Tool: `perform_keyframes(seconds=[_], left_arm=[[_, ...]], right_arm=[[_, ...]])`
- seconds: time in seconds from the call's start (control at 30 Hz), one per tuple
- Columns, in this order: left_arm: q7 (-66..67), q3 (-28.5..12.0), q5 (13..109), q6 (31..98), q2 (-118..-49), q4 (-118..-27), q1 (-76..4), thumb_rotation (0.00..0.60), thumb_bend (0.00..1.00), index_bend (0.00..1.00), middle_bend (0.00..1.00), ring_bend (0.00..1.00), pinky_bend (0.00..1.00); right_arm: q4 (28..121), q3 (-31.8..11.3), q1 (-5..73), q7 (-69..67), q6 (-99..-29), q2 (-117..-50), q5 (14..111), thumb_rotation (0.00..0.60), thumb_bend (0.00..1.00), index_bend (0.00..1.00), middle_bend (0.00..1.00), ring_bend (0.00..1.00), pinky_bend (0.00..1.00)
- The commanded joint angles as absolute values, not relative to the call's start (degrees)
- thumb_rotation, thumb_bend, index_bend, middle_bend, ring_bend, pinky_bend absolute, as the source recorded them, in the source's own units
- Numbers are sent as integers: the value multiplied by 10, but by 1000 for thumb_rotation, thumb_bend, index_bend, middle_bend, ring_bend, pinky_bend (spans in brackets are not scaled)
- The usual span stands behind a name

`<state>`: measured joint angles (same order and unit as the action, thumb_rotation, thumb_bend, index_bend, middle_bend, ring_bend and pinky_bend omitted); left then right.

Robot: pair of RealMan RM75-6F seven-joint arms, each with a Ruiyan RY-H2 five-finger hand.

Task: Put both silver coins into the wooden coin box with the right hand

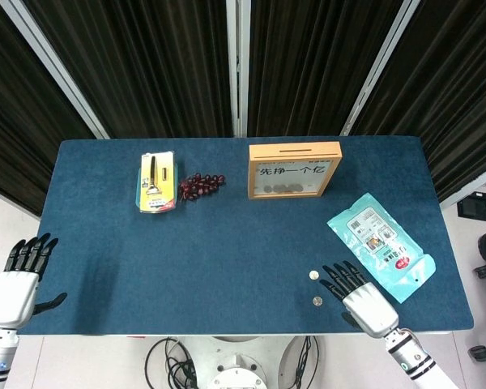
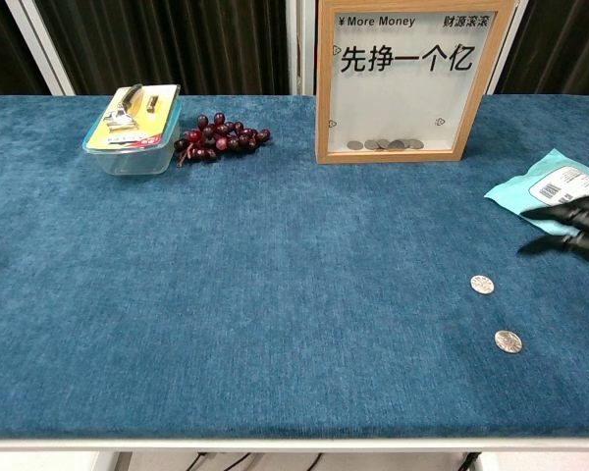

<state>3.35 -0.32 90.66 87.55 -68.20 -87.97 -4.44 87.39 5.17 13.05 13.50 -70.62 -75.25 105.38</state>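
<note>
Two silver coins lie flat on the blue cloth at the front right: the far coin (image 1: 313,275) (image 2: 482,285) and the near coin (image 1: 317,301) (image 2: 508,341). The wooden coin box (image 1: 294,170) (image 2: 410,80) stands upright at the back centre, several coins behind its clear front. My right hand (image 1: 359,294) (image 2: 575,224) hovers open just right of the coins, fingers spread and pointing toward them, holding nothing. My left hand (image 1: 19,272) is open beyond the table's left front corner, away from everything.
A teal packet (image 1: 379,245) (image 2: 560,194) lies right of the coins, just beyond my right hand. A clear plastic box with a tool (image 1: 157,181) (image 2: 134,128) and a bunch of dark grapes (image 1: 199,185) (image 2: 219,137) sit at the back left.
</note>
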Motion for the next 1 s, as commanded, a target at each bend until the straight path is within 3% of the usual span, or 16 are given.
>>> perform_keyframes(seconds=[0.03, 0.33, 1.0], left_arm=[[31, -3, 905, 875, -683, -877, -44, 600, 12, 0, 0, 0, 0], [23, -1, 904, 867, -690, -865, -47, 600, 12, 0, 0, 0, 0], [5, -1, 901, 868, -690, -852, -46, 600, 12, 0, 0, 0, 0]], right_arm=[[872, 58, 132, 119, -702, -757, 1046, 600, 177, 201, 0, 0, 0], [841, 69, 128, 88, -707, -787, 1029, 600, 190, 333, 0, 0, 0], [758, 76, 137, 68, -718, -853, 1026, 600, 241, 335, 0, 0, 0]])
